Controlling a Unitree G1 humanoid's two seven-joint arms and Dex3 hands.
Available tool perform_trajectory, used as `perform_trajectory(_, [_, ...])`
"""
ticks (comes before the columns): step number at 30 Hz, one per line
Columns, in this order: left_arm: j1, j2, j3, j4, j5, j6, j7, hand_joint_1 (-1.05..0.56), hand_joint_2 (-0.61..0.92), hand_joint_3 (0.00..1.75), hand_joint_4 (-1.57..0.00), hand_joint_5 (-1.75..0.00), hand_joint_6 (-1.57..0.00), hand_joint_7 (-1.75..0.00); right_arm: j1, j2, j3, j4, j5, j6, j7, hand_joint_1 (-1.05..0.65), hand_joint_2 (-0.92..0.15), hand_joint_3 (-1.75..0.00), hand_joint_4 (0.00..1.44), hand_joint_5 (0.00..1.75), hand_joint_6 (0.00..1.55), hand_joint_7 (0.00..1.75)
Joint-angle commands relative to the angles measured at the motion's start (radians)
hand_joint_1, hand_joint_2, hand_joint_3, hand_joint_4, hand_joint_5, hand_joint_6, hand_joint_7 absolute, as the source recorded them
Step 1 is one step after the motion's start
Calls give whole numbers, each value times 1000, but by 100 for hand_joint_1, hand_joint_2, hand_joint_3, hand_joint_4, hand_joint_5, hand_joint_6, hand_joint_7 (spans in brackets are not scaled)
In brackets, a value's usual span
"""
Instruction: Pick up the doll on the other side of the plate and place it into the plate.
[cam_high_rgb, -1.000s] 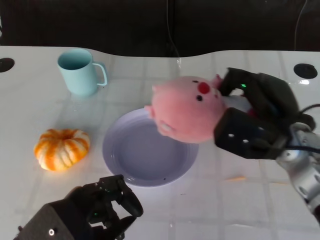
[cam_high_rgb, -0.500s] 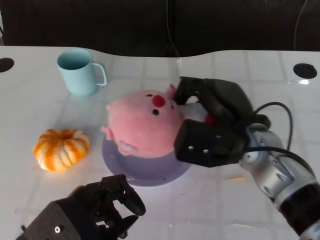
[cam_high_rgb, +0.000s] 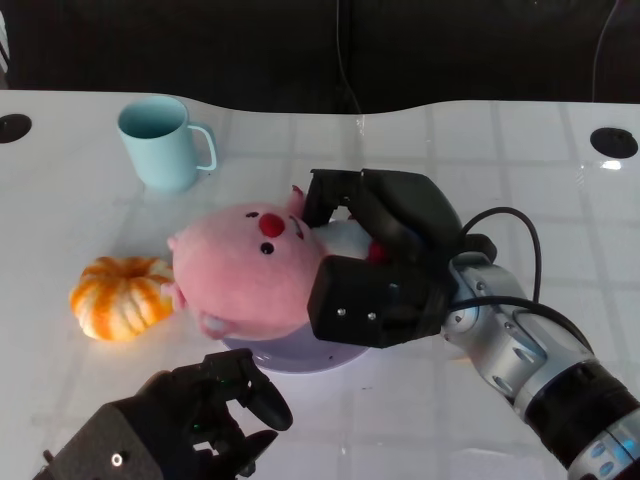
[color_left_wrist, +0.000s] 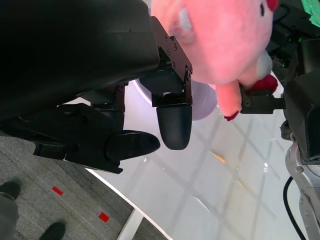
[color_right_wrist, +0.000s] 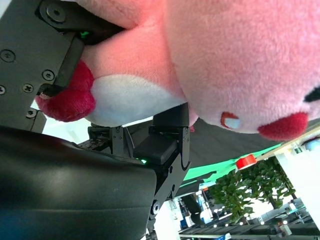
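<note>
Pink plush doll (cam_high_rgb: 240, 268) looks soft and light; the right hand (cam_high_rgb: 385, 262) holds its white body over the plate (cam_high_rgb: 300, 357). Left hand (cam_high_rgb: 200, 415) is curled, empty.

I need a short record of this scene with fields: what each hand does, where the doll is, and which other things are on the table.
right hand: grips the pink doll from its right side
doll: over the plate, covering most of it; whether it rests on the plate cannot be told
left hand: near edge of the table, fingers curled in, holds nothing
pumpkin: left of the plate, beside the doll
mug: light blue, upright, at the far left
</note>
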Motion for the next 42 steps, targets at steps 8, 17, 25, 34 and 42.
perform_trajectory(8, [5, 9, 8, 21, 1, -38, 6, -12, 92, 47, -57, -153, -59, -134, 21, -66, 39, -142, -21, 72, 210, -61, -92, -18, 26, 13, 32, 0])
perform_trajectory(17, [3, 11, 10, 22, 4, -36, 6, -13, 92, 46, -58, -152, -58, -133, 46, -127, 55, -257, -39, 107, 330, -73, -92, -21, 10, 6, 20, 0])
perform_trajectory(25, [3, 16, 8, 18, 10, -41, 3, -14, 92, 45, -59, -154, -58, -132, 112, -201, 28, -393, -29, 77, 361, -73, -92, -21, 14, 9, 23, 1])
perform_trajectory(34, [-2, 13, 3, 4, 10, -12, 5, -13, 92, 46, -56, -153, -58, -132, 266, -293, -62, -614, 36, -19, 347, -64, -92, -20, 38, 26, 38, 8])
perform_trajectory(42, [-4, 20, 6, 3, 8, -11, 1, -15, 92, 45, -58, -154, -57, -131, 419, -307, -161, -684, 84, -179, 210, -45, -92, -20, 64, 82, 73, 16])
